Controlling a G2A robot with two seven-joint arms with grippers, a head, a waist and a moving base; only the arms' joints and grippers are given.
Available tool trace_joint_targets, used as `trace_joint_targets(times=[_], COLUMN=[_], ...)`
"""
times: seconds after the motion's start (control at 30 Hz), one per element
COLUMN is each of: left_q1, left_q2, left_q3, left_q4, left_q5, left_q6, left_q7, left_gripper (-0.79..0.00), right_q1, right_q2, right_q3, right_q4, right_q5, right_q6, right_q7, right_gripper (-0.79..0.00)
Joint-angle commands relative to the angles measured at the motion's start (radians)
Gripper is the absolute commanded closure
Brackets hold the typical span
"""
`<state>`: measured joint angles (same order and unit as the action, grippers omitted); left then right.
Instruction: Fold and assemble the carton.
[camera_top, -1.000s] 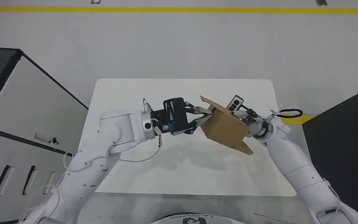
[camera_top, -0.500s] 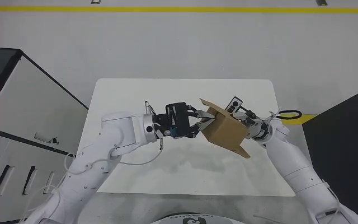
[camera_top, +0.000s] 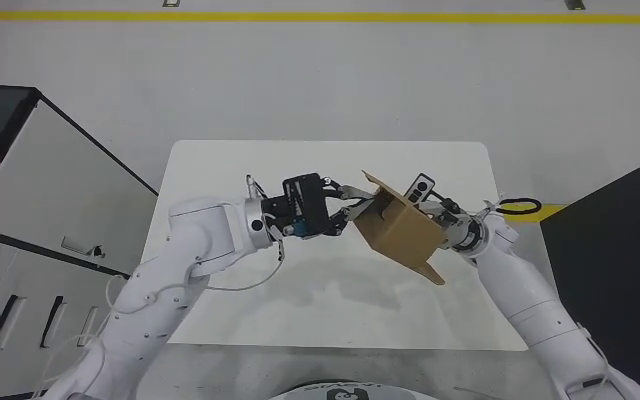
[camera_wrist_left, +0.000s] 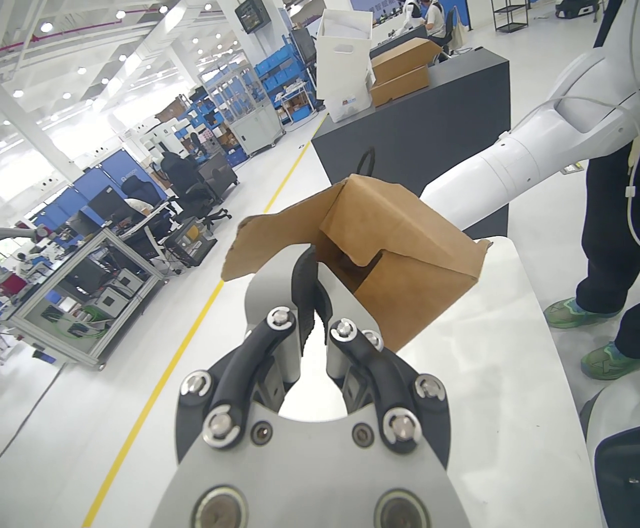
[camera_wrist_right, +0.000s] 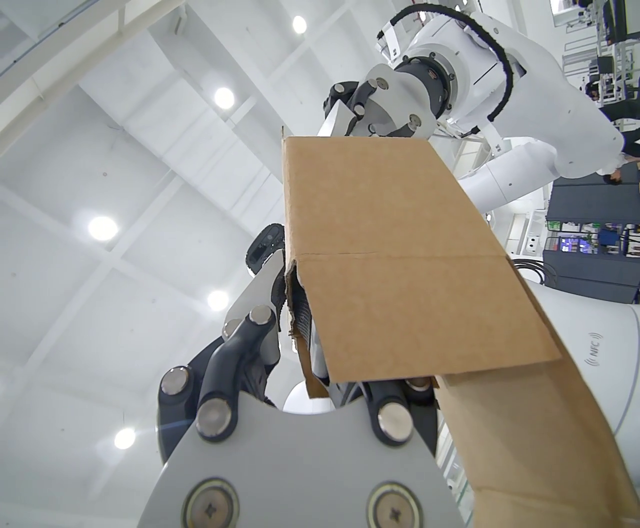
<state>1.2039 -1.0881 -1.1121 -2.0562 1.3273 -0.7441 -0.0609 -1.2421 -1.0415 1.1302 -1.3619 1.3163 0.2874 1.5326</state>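
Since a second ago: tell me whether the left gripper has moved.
Yes. In the top view the left gripper first pushed toward the carton, then drew back slightly toward the table's left edge.

A white table stands near a yellow floor line.

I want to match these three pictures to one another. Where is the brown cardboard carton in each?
Top view: carton right of centre, over the table, between the two arms.
Left wrist view: carton mid-picture, just beyond the left gripper.
Right wrist view: carton mid-picture, held in the right gripper.
Shared landmark: the left gripper at the carton's open end.
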Motion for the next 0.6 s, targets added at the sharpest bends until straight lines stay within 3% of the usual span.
trace_joint_targets(times=[0.0,0.57], left_q1=[0.003,-0.026], left_q2=[0.001,-0.002], left_q3=[-0.001,0.08], left_q4=[-0.011,-0.034], left_q5=[0.025,0.216], left_q6=[0.002,-0.025], left_q7=[0.006,0.086], left_gripper=[0.0,0.0], right_q1=[-0.002,-0.009], right_q2=[0.001,0.005], right_q3=[0.001,-0.014], right_q4=[-0.004,-0.018], right_q5=[-0.001,0.022], right_q6=[-0.001,0.005], right_q7=[0.001,-0.005], right_gripper=[0.0,0.0])
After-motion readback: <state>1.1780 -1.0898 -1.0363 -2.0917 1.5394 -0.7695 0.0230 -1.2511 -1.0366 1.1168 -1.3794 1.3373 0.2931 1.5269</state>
